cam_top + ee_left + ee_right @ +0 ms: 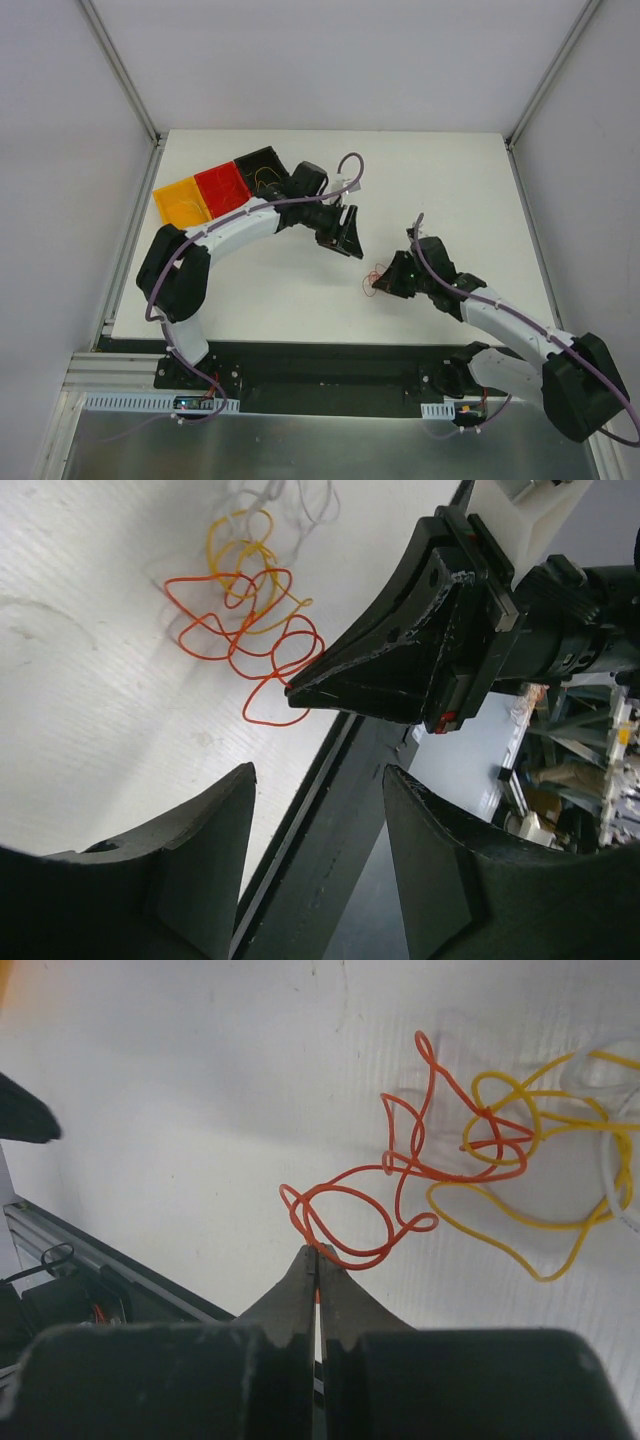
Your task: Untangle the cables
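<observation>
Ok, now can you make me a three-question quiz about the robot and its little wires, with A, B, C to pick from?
1. Where does the wire tangle lie?
A) in the red tray box
B) on the white table, at the right gripper
C) on top of the left arm

2. What colour is the wire that the right gripper pinches?
A) blue
B) green
C) red

3. How is the left gripper?
A) open and empty
B) shut on a wire
C) shut on the tray

Answers:
1 B: the top view shows the tangle on the bare table, right at the right gripper's tip.
2 C: the right wrist view shows it shut on a red loop.
3 A: the left wrist view shows it half open with nothing in the gap.
</observation>
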